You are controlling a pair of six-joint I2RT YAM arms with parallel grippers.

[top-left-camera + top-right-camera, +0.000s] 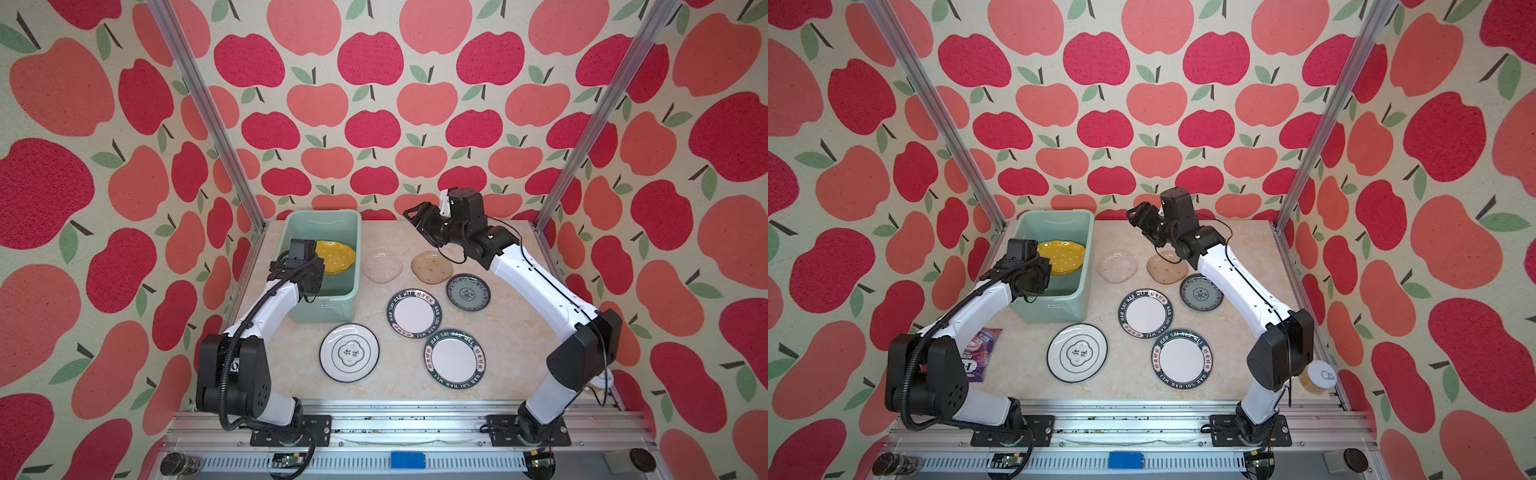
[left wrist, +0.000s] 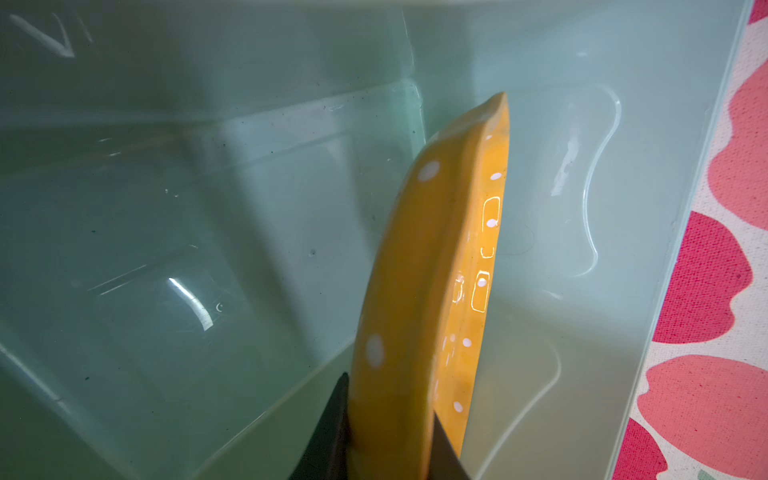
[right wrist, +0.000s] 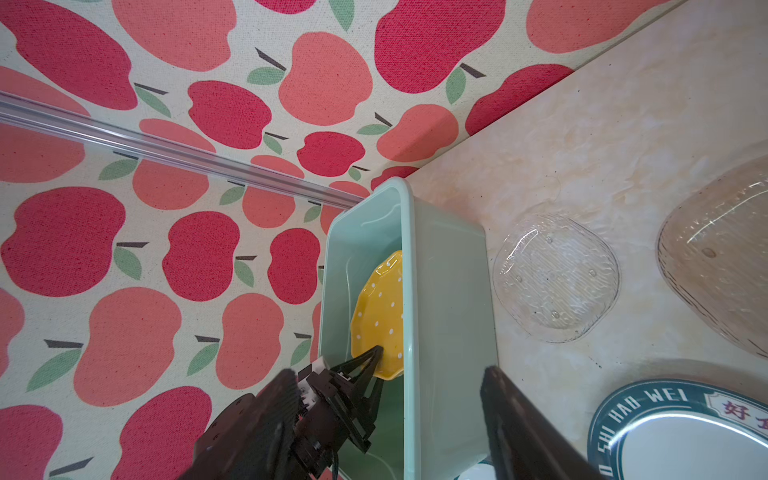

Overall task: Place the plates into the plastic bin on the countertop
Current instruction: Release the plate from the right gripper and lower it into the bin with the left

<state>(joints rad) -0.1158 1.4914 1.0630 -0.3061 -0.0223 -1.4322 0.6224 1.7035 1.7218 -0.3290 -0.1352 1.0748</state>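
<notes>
yellow plate (image 1: 336, 257) is pinched by its rim between the fingers of my left gripper (image 2: 392, 432). it hangs inside the bin (image 1: 322, 309), close to the bin's right-hand wall in both top views. so i judge this to be the drop-off of the first plate, since i can see nothing else in the bin. i cannot tell whether the plate's low edge touches the bin floor.

the next move, as i see it, is to ease the plate down, level it, let go, then lift straight out so the fingers clear the rim.

my right gripper (image 1: 411, 218) hovers empty with its jaws spread, above the back of the countertop (image 1: 511, 332) and near the amber plate (image 1: 432, 268). the clear plate (image 1: 381, 266) lies just beside the bin. the emblem plate (image 1: 349, 353) lies just in front of the bin, likely the left arm's next pick.
</notes>
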